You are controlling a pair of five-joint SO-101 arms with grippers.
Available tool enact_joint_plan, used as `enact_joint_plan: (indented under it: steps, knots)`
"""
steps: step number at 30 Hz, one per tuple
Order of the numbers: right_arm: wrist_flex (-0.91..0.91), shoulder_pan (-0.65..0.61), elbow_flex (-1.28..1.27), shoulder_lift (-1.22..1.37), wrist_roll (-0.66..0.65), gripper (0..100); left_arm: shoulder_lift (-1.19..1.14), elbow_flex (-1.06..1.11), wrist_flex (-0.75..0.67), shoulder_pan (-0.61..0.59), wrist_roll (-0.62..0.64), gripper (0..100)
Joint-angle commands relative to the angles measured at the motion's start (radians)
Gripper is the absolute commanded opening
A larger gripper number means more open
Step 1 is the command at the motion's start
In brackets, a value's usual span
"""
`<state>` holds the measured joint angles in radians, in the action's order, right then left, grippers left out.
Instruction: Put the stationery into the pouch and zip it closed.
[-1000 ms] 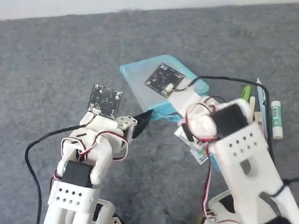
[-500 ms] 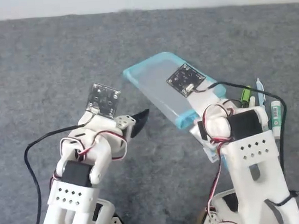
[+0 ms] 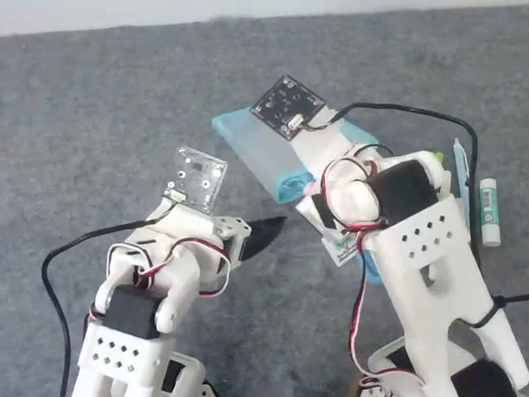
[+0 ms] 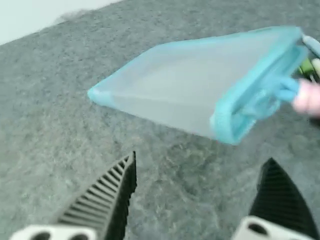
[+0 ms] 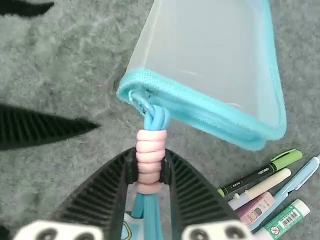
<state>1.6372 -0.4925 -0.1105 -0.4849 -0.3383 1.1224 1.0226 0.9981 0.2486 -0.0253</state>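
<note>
The pouch (image 5: 210,65) is translucent with a teal zipper edge and lies on the grey mat, its mouth end lifted. My right gripper (image 5: 149,157) is shut on the pink zipper pull (image 5: 149,150) with its teal cord. In the left wrist view the pouch (image 4: 200,85) lies ahead of my open left gripper (image 4: 195,200), which holds nothing and hovers over bare mat. From above, the pouch (image 3: 252,145) sits between the arms, partly under the right wrist camera (image 3: 290,106). The left gripper (image 3: 256,235) is just short of it. Stationery (image 5: 265,200) lies beside the right gripper: a green highlighter (image 5: 260,172), pens, a glue stick (image 5: 282,220).
The glue stick (image 3: 489,210) and a blue pen (image 3: 462,171) lie on the mat beside the right arm (image 3: 412,234). Grey mat (image 3: 103,101) runs open to the left and far side. A pale wall edge borders the far side.
The right gripper swung the pouch to the right, then back left, with the pull still held. The left gripper edged back towards the near side and slightly right and stayed open.
</note>
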Motion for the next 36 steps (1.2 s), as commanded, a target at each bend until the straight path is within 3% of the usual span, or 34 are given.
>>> enact_joint_plan:
  steps: [1,5,19,27,36]
  knots:
    - [0.012,-0.047,0.061,-0.008,0.011,0.6,0.018,0.007,-0.097,-0.012,0.009,36]
    - [0.035,-0.081,0.060,-0.013,-0.008,0.6,0.017,0.036,-0.163,-0.018,-0.008,36]
    - [0.145,-0.081,0.117,-0.074,-0.049,0.6,0.015,0.076,-0.196,-0.018,-0.032,36]
    - [0.154,-0.073,0.009,-0.166,-0.104,0.6,-0.020,0.074,-0.232,-0.020,-0.031,35]
    - [0.114,0.097,-0.161,-0.222,-0.199,0.6,-0.176,0.035,-0.325,-0.117,-0.026,34]
